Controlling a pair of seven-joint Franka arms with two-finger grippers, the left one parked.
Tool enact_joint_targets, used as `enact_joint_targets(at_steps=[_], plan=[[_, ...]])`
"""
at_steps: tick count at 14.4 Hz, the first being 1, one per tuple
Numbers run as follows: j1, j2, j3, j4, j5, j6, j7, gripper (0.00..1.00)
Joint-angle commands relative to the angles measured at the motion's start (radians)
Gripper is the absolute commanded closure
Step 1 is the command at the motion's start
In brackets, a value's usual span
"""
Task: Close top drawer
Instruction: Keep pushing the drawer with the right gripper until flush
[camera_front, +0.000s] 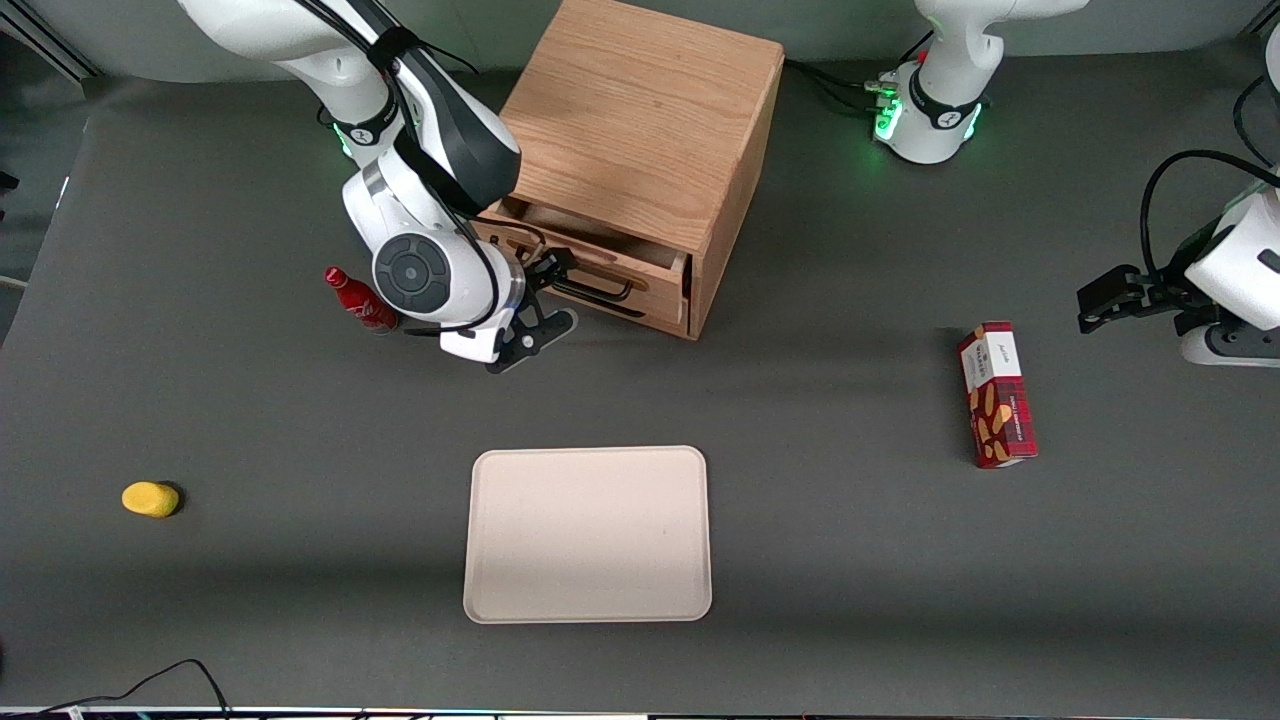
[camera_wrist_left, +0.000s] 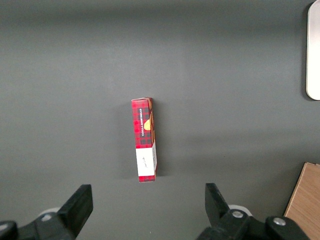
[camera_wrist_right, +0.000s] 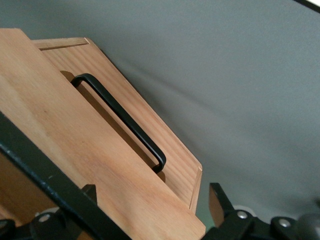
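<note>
My gripper (camera_front: 545, 272) sits right at the front of the top drawer (camera_front: 600, 262), fingers spread apart, nothing clamped. One fingertip is up against the drawer's front by the black handle (camera_front: 600, 292); can't tell if it's actually touching the handle. The drawer is pulled partway out of the wooden cabinet (camera_front: 640, 120), which stands near the tabletop's back edge, about mid-width. The wrist cam shows a drawer front close up with a black wire pull (camera_wrist_right: 120, 117) running across it. A red bottle (camera_front: 360, 300) stands just beside my wrist, toward my end of the table. A beige tray (camera_front: 588, 533) lies near the front edge, well apart from the cabinet.
</note>
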Motion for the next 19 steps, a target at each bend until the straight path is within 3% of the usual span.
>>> enact_joint_targets(at_steps=[1,3,5,13,19], plan=[[0.003,0.017,0.046,-0.021,-0.039,0.059,0.11,0.0],[-0.003,0.02,0.088,-0.018,-0.141,0.06,0.093,0.0],[-0.003,0.02,0.102,-0.017,-0.19,0.069,0.015,0.0],[-0.016,0.024,0.135,-0.018,-0.195,0.079,-0.167,0.0],[-0.016,0.022,0.165,-0.02,-0.195,0.077,-0.162,0.0]])
